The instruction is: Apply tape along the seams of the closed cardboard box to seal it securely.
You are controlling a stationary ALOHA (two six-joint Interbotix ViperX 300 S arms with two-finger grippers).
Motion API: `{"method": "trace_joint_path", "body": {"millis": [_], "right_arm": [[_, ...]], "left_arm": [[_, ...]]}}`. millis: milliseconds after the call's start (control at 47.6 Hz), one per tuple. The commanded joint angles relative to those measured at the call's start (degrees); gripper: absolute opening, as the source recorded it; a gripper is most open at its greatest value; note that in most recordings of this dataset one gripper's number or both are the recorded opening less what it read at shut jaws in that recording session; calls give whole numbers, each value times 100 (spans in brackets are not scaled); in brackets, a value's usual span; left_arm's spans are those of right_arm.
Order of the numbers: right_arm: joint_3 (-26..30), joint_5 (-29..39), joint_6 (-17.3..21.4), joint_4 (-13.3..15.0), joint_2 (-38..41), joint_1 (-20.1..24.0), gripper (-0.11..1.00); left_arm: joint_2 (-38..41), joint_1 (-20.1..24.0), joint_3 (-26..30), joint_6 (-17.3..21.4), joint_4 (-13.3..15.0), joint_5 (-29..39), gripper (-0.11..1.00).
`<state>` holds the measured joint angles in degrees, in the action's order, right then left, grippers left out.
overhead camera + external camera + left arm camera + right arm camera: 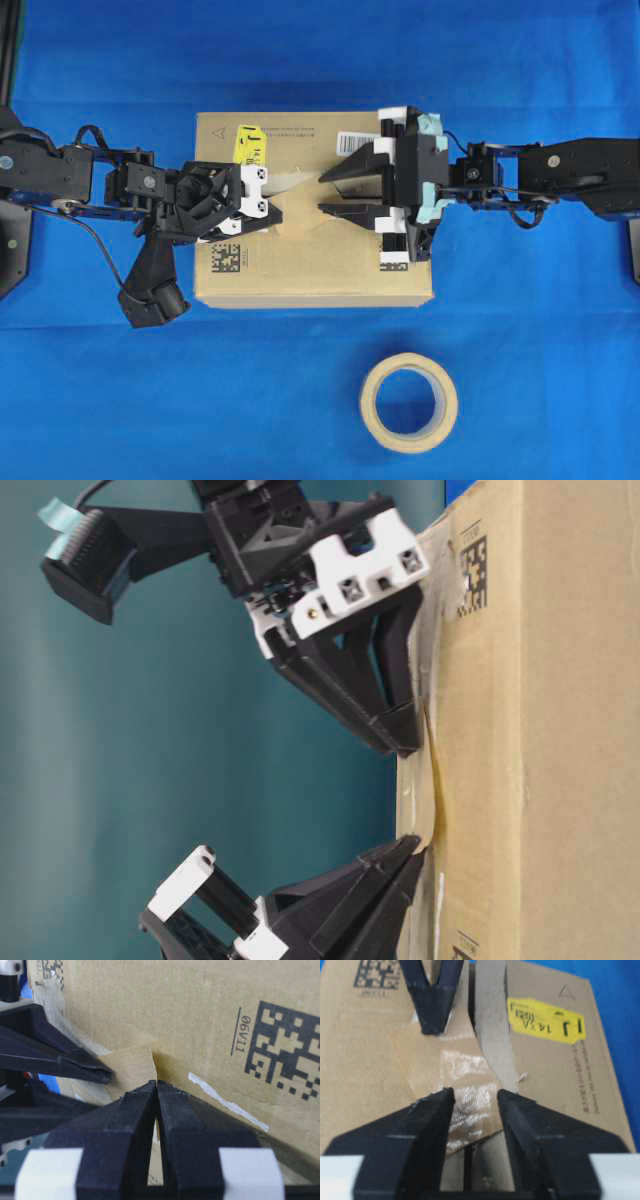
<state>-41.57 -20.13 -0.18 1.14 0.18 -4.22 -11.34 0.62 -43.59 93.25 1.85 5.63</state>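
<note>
Done: small tan-brown rectangular tape piece (451, 1074) lies across the dark straight seam (471, 1012) of the brown cardboard box (300, 270) (mid-length only).
Left pincer (268, 208): pressed together, tips on the tape.
Right pincer (326, 192): spread, straddling the tape.
Left: rest of seam untaped.

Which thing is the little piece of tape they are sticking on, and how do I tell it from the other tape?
Find the brown cardboard box in the middle of the blue table. On top of it, between the two black robot hands, lies the tape, a small flat tan patch over the seam. It is shiny and rectangular, unlike the pale torn strips beside it and the ring-shaped roll lying off the box.
</note>
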Motion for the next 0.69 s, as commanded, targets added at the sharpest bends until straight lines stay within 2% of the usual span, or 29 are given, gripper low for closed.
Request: {"method": "trace_joint_path", "body": {"millis": [0,126,673], "right_arm": [[62,-26,-9,9,0,-9,43],[88,26,-9,0,88,-18,34],[79,308,88,-88,97,-18,35]], "left_arm": [[-53,9,97,-9,9,-18,0],[-53,9,97,-44,9,-18,0],[-62,281,176,-114,9,141,1]]}}
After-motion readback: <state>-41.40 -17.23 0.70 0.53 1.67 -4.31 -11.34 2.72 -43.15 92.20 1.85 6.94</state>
